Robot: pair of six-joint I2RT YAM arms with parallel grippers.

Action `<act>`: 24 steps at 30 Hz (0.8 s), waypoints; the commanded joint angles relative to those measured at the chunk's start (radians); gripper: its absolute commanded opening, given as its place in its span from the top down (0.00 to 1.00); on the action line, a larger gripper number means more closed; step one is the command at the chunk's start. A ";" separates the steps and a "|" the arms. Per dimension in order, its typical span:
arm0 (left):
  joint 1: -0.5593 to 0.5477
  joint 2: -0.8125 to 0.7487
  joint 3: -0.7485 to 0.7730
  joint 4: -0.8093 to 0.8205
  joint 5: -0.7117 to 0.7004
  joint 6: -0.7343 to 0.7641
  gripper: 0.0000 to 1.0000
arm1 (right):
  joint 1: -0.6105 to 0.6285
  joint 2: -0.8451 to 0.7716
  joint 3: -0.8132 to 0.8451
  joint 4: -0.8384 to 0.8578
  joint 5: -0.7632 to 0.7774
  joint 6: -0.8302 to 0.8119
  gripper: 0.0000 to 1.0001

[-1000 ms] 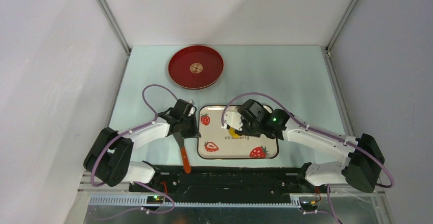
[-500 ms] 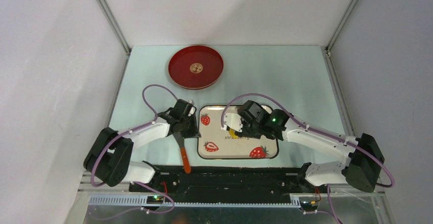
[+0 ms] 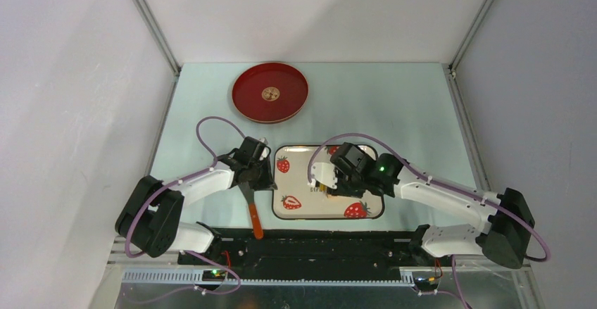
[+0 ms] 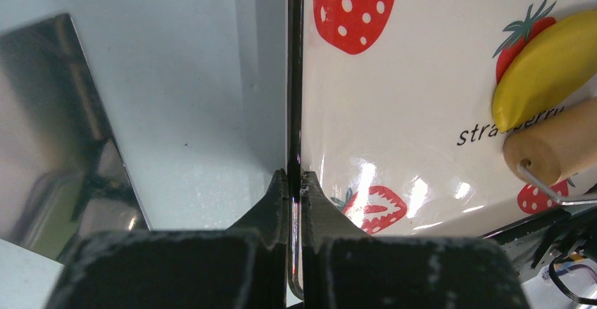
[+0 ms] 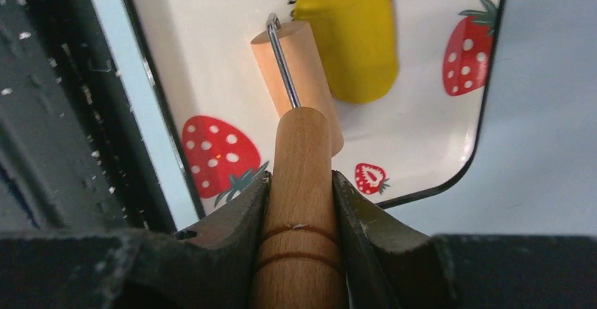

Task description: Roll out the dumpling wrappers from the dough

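Right gripper (image 5: 299,182) clamps the roller (image 5: 310,91) — dough (image 5: 352,34) just ahead, beside its barrel.

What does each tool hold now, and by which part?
The right tool holds the wooden roller by its handle. The left tool is shut on the left rim of the strawberry tray.
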 commanded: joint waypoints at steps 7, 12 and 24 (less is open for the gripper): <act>0.021 0.035 -0.042 -0.102 -0.134 0.060 1.00 | -0.093 -0.196 0.013 -0.120 -0.107 0.053 1.00; 0.021 0.038 -0.040 -0.102 -0.135 0.061 1.00 | -0.207 -0.322 0.056 0.005 -0.186 0.016 1.00; 0.021 0.041 -0.038 -0.102 -0.133 0.063 1.00 | -0.212 -0.045 0.226 0.015 -0.224 -0.083 1.00</act>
